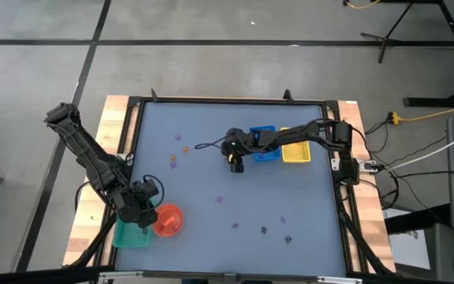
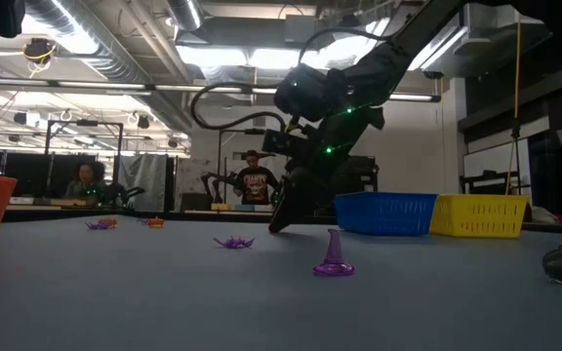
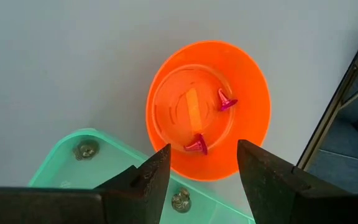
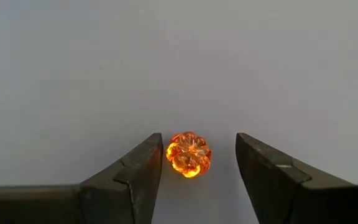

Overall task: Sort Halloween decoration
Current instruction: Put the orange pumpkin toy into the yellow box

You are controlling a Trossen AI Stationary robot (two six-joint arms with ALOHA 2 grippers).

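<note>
right gripper [image 4: 196, 163] wide, straddling orange pumpkin bead [image 4: 189, 154] on table, not gripped | left gripper [image 3: 199, 168] wide, empty, over orange bowl [image 3: 253, 93] holding two purple pieces [image 3: 226, 101] | green tray [image 3: 73, 165] holds grey pieces | several pieces [image 1: 218, 199] on the table unsorted

Tiny orange, purple and dark pieces [image 1: 218, 199] scattered well apart across the grey table [image 1: 306, 197]. Translucent orange pumpkin-shaped bead [image 4: 189, 154] lying flat there. Purple cone-shaped piece [image 2: 334, 254] standing upright.
</note>
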